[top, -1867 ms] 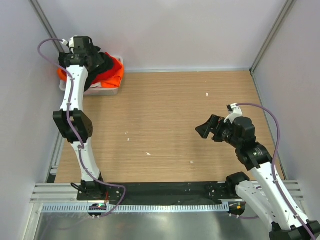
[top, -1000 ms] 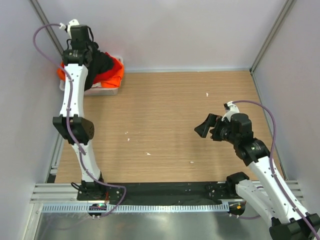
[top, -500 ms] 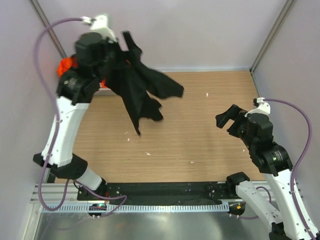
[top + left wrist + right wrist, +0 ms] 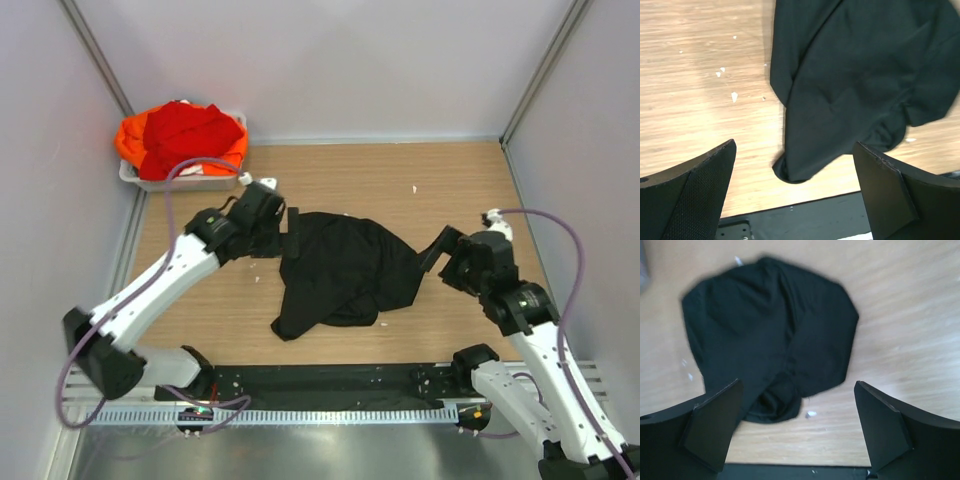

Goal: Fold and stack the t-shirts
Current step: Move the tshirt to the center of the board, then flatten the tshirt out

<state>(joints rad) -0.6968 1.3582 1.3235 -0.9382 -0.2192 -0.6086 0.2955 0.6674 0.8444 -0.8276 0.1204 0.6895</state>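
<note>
Lying crumpled on the light wooden table [image 4: 450, 190], the black cloth t-shirt [image 4: 345, 272] sits between both grippers. Left gripper [image 4: 795, 144], at its left edge: fingers apart, empty. Right gripper [image 4: 797, 384], just right of it: fingers apart, empty. Red t-shirt [image 4: 185, 130] and orange t-shirt [image 4: 232, 150] fill the white plastic tub [image 4: 180, 180], far-left of it.

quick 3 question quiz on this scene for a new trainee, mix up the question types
1. True or false: the black shirt lies crumpled on the table, gripped by neither tool.
2. Which colour of shirt lies on top in the white tub?
3. The left tool and right tool are: A) both open, B) both shut, C) left shut, right open.

Key: 1 true. 2 red: the red shirt lies over the orange shirt. 3 A.
</note>
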